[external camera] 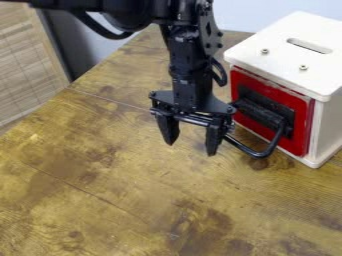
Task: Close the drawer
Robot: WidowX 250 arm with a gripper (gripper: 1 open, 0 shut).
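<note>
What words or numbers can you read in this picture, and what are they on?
None: nothing in the picture has readable writing.
The white box: a slot and small dots on top, no letters.
The drawer: plain red front with a black panel, no label.
The gripper and the wooden table: no markings that can be read.

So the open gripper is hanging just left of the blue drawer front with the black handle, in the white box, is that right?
Not quite: the drawer front is red, not blue, as the camera view shows. The rest holds: the open gripper hangs just left of it, the handle is black, and the drawer sits in the white box.
</note>
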